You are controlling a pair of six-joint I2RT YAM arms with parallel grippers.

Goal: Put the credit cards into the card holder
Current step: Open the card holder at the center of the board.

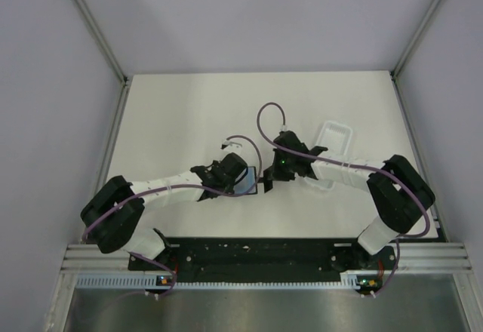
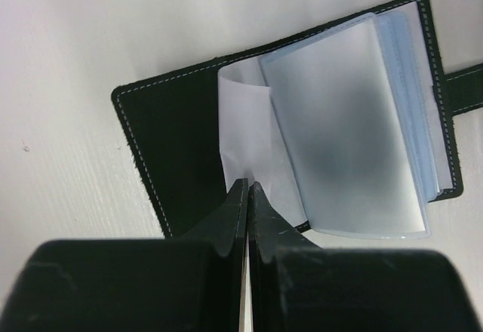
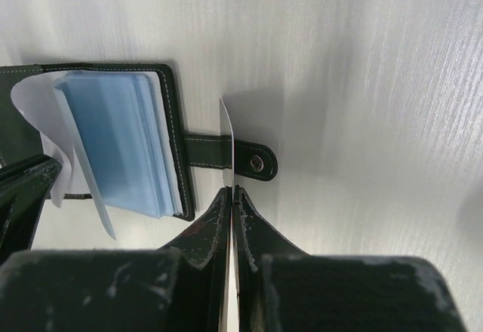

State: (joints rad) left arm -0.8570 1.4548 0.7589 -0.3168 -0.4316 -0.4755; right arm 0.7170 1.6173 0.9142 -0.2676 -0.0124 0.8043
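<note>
The card holder (image 1: 245, 180) lies open on the table, black cover (image 2: 177, 121) down, its blue-grey clear sleeves (image 3: 121, 143) fanned upward. My left gripper (image 2: 247, 185) is shut on a pale sleeve leaf (image 2: 243, 139) at the holder's near edge; it also shows in the top view (image 1: 229, 172). My right gripper (image 3: 230, 190) is shut on a thin credit card (image 3: 228, 139), seen edge-on and upright, just above the holder's snap strap (image 3: 207, 151), to the right of the sleeves. In the top view the right gripper (image 1: 270, 173) is close beside the holder's right edge. No other cards show.
A long white plastic tray (image 1: 336, 137) lies behind the right arm at mid-right. My left fingers (image 3: 23, 189) show at the lower left of the right wrist view, close to the right gripper. Frame posts and grey walls bound the white table (image 1: 181, 113).
</note>
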